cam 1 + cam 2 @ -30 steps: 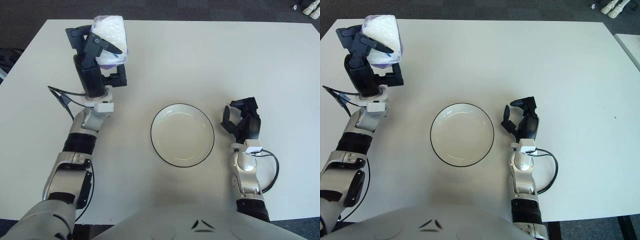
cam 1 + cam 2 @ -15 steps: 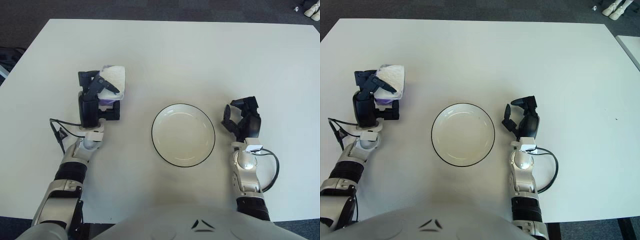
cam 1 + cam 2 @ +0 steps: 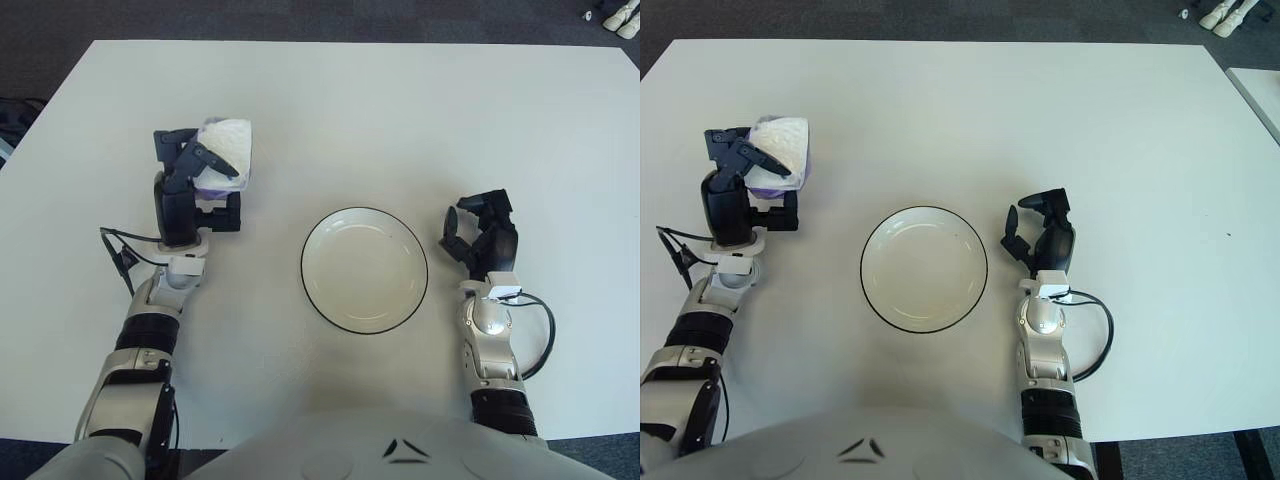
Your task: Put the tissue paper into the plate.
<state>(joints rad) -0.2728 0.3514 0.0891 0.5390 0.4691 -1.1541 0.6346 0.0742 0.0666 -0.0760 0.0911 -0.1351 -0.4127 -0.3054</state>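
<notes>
A white tissue pack with a purple underside (image 3: 228, 150) is held in my left hand (image 3: 198, 175), whose black fingers are curled around it, at the left of the table. The hand and pack show well to the left of the plate. The white plate with a dark rim (image 3: 318, 240) sits in the middle of the table and holds nothing. My right hand (image 3: 480, 235) shows just to the right of the plate, fingers loosely spread around nothing.
The white table (image 3: 400, 110) spreads wide behind the plate. A black cable (image 3: 118, 250) loops by my left wrist and another (image 3: 540, 335) by my right forearm. Dark floor lies beyond the table's far edge.
My left hand dropped from high over the far left of the table toward me with the tissue pack, then rose slightly. The right hand barely moved.
</notes>
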